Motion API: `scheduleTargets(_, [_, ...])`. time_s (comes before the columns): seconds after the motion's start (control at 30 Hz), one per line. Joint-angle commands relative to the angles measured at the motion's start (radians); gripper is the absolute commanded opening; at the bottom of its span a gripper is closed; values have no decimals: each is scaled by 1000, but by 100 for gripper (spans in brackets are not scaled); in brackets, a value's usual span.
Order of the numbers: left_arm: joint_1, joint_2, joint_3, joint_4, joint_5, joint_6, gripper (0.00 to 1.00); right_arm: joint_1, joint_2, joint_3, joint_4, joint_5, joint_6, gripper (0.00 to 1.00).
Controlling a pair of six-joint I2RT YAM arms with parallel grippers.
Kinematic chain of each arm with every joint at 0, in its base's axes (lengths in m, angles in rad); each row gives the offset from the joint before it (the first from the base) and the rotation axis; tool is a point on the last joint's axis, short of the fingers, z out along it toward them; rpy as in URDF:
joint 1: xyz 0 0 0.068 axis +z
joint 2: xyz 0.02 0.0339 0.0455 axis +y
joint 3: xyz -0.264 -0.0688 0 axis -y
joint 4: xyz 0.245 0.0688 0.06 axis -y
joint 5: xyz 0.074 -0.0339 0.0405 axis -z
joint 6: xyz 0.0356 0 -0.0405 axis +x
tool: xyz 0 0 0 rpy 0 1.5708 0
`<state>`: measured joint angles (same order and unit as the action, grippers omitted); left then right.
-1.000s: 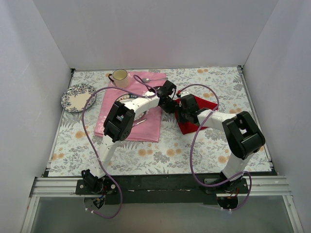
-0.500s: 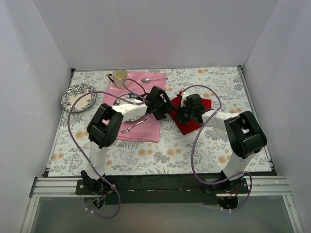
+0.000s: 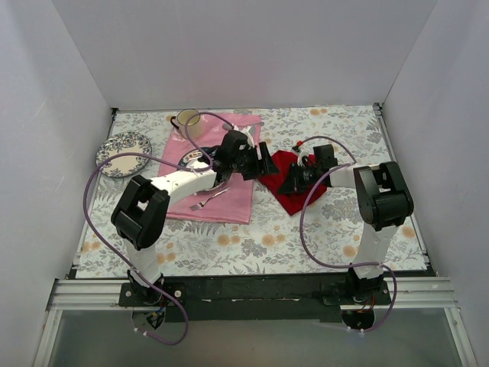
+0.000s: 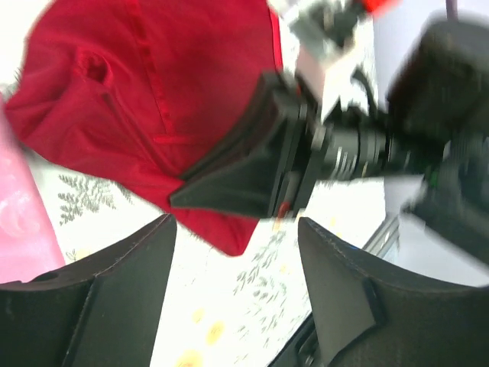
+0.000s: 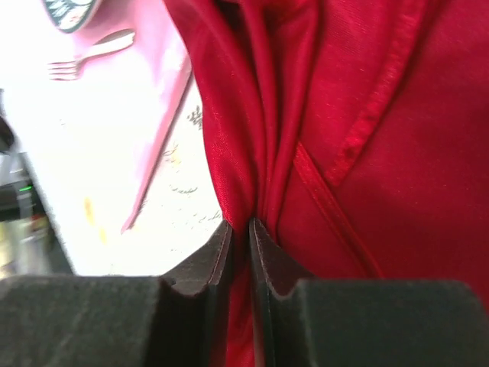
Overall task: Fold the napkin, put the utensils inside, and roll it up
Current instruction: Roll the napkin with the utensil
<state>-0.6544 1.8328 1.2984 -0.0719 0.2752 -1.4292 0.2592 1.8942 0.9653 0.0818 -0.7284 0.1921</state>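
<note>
Napkin [image 5: 367, 115] pinched in right gripper [image 5: 241, 226] | left gripper [image 4: 235, 233] spread, just beside

With left tool [image 4: 234, 226] spread wide, right tool [image 5: 241, 229] pinches closed.

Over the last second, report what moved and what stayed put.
The left arm swung its elbow left, turning the open left gripper toward the napkin. The right gripper, shut on a napkin fold, swung its wrist farther away, and the napkin's left edge spread toward the pink cloth. The cup, floral plate and fork stayed.
</note>
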Motion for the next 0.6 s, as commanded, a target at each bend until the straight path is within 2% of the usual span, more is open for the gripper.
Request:
scheduleTargets(0.0, [2, -21, -51, 23, 128, 73, 63, -54, 78, -3, -131, -137, 13, 1])
scheduleTargets(0.13, [4, 22, -62, 38, 163, 4, 61, -92, 75, -2, -114, -172, 27, 1])
scheduleTargets(0.3, [7, 36, -108, 139, 185, -115, 56, -123, 89, 7, -128, -178, 26, 1])
scheduleTargets(0.43, [22, 80, -120, 115, 124, -279, 62, -135, 97, 6, -123, -184, 27, 1])
scheduleTargets(0.57, [26, 120, -103, 78, 53, -335, 67, -147, 97, 6, -122, -187, 26, 1])
